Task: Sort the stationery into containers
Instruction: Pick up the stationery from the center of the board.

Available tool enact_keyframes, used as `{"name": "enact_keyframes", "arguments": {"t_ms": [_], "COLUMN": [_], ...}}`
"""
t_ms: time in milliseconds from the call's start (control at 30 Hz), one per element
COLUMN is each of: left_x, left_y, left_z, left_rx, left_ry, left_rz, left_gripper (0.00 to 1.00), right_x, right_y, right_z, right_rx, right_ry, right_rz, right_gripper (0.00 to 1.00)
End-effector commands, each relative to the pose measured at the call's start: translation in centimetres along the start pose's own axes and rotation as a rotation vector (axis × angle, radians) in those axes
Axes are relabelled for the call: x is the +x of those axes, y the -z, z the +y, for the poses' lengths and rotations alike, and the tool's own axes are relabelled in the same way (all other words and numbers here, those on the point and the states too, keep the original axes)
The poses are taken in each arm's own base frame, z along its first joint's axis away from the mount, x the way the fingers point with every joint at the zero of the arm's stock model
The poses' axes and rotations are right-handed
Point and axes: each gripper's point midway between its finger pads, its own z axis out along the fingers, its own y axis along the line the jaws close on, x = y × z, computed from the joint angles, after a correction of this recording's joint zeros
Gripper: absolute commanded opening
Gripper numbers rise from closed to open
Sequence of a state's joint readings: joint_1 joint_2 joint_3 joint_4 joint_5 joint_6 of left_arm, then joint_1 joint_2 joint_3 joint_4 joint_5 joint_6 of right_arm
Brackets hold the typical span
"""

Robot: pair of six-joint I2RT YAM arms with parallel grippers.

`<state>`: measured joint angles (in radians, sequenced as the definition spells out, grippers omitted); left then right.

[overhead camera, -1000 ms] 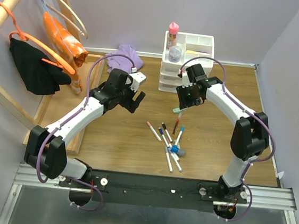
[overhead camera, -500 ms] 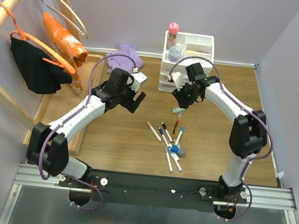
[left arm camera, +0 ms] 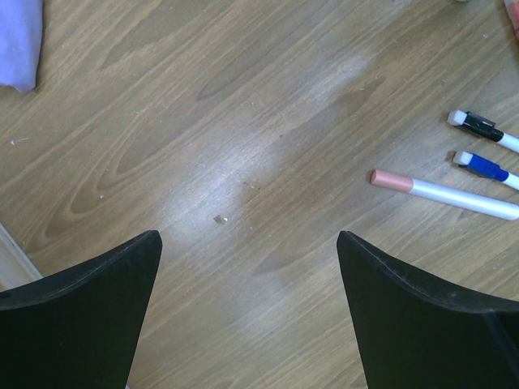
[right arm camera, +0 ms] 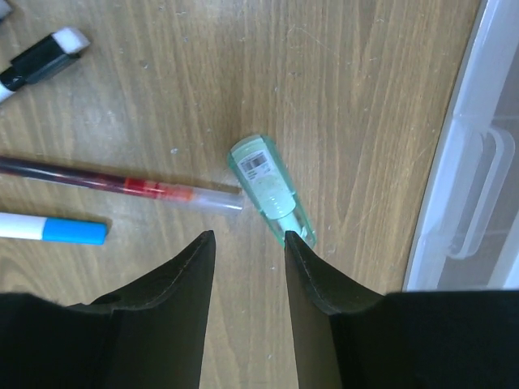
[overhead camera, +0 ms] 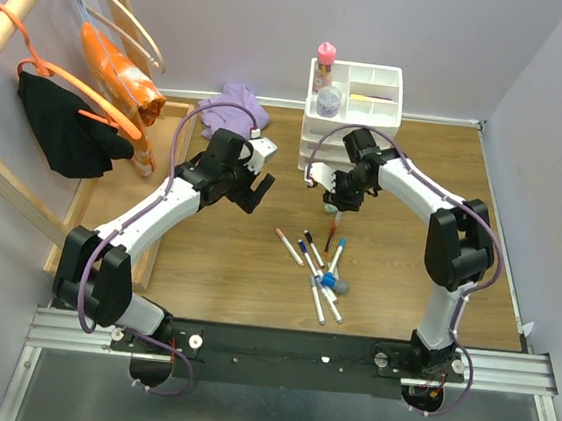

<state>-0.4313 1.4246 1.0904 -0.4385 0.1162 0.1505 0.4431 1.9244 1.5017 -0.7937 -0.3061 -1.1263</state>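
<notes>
Hovering, left gripper (left arm camera: 247, 239): fingers spread wide, nothing between them, over the wooden table (left arm camera: 243, 121).
Right gripper (right arm camera: 247, 235): fingers narrowly parted; nothing between them.
Mint highlighter (right arm camera: 266, 185): on the table below the raised fingertips, beside the drawer unit (right arm camera: 466, 203), not in its tray.
Markers (overhead camera: 315, 264): scattered on the table between the arms.
Glue bottle (overhead camera: 323, 64), grey jar (overhead camera: 329, 100): in the tray's left compartments.
</notes>
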Motion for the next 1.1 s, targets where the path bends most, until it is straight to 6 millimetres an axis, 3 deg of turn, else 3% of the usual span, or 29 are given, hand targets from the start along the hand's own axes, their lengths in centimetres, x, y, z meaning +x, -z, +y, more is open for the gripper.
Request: {"name": "enact_keyframes", "arguments": {"t_ms": [0, 767, 1067], "left_x": [-1.0, -0.7, -0.8], "left_y": [-0.2, -1.5, -1.6], "left_z": [0.6, 1.0, 1.0], "left_rx": [-0.014, -0.025, -0.020], "left_ry": [-0.001, 0.013, 0.019], "left_rz": [-0.010, 0.020, 0.027], "left_gripper": [0.98, 0.98, 0.98], "right_x": [-0.9, 1.6, 2.1], "right_y": [-1.2, -5.5, -5.8], "right_z": [-1.9, -2.2, -2.4], "right_rx": [0.006, -0.036, -0.049], "right_ry": [0.067, 0.134, 0.100], "right_rz": [-0.034, 0.038, 0.054], "right_gripper": [0.47, 0.44, 0.45]}}
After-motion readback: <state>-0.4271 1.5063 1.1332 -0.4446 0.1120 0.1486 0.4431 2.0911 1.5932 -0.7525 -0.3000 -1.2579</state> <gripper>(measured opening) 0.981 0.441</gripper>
